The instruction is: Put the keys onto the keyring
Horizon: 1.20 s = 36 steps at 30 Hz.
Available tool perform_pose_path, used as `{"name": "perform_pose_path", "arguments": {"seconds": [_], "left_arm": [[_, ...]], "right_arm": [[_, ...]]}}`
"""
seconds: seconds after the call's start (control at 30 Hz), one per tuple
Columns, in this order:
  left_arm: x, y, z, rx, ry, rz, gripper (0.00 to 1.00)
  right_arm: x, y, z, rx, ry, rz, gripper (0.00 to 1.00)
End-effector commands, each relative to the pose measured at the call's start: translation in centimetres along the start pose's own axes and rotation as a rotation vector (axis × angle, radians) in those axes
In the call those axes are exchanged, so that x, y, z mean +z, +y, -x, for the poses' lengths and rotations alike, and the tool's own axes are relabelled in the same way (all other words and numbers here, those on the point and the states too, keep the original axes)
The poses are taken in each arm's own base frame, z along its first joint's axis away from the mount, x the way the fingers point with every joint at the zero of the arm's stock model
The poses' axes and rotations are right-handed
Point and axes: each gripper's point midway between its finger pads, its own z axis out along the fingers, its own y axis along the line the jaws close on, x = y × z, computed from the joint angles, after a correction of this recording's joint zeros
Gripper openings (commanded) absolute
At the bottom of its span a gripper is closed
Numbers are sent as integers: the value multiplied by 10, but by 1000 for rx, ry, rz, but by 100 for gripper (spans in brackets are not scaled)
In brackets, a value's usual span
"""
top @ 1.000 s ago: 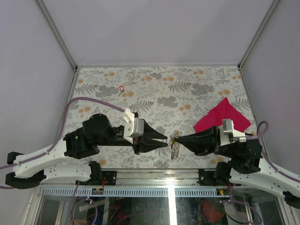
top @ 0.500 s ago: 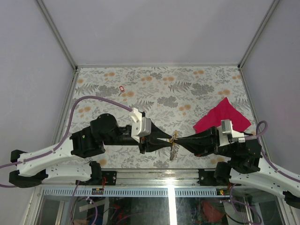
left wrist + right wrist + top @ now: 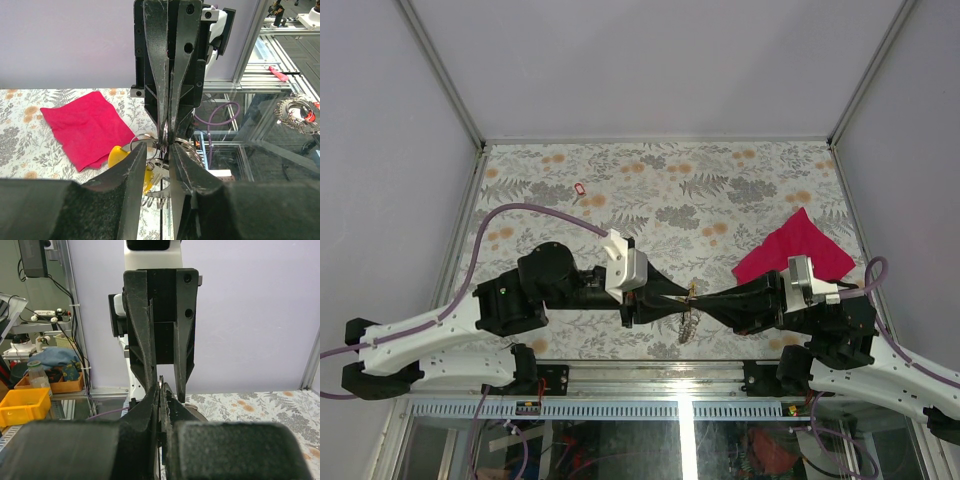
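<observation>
My right gripper (image 3: 697, 298) is shut on the keyring (image 3: 688, 312), a thin silvery loop held edge-on above the table's near edge. In the left wrist view the keyring (image 3: 150, 137) hangs from those shut tips, with a yellow piece (image 3: 119, 156) and silvery keys (image 3: 161, 172) dangling below. My left gripper (image 3: 683, 298) faces it tip to tip; its jaws stand apart, one on each side of the ring, gripping nothing that I can see. The left gripper (image 3: 157, 150) shows a clear gap. In the right wrist view, the right gripper (image 3: 161, 386) pinches the ring's thin edge. A small red-headed key (image 3: 580, 188) lies far back left.
A magenta cloth (image 3: 795, 248) lies on the flower-patterned table at the right, just behind the right arm. Grey walls close in the back and both sides. The table's metal front rail (image 3: 650, 368) runs just below both grippers.
My left arm has moved right until its open fingers straddle the keyring in front of the right gripper's tips. The right gripper has stayed shut on the ring, shifting slightly left.
</observation>
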Motion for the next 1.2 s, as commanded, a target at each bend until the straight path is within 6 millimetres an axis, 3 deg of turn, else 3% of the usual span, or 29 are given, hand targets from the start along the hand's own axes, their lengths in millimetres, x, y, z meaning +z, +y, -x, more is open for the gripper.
{"name": "perform_pose_path", "arguments": {"seconds": [0.0, 0.2, 0.4, 0.67, 0.97, 1.17], "left_arm": [[7, 1, 11, 17, -42, -4, 23], [6, -1, 14, 20, -46, -14, 0], [2, -3, 12, 14, -18, -19, 0], [-13, 4, 0, 7, 131, 37, 0], [-16, 18, -45, 1, 501, 71, 0], [-20, 30, -65, 14, 703, 103, 0]], "right_arm": [[4, 8, 38, -43, -99, 30, 0], [4, 7, 36, -41, -94, 30, 0], [1, 6, 34, -45, -84, 17, 1], [-14, -5, 25, -96, 61, -60, 26], [-29, -13, -16, -90, 300, -97, 31], [-29, -16, -33, -91, 351, -94, 32]]}}
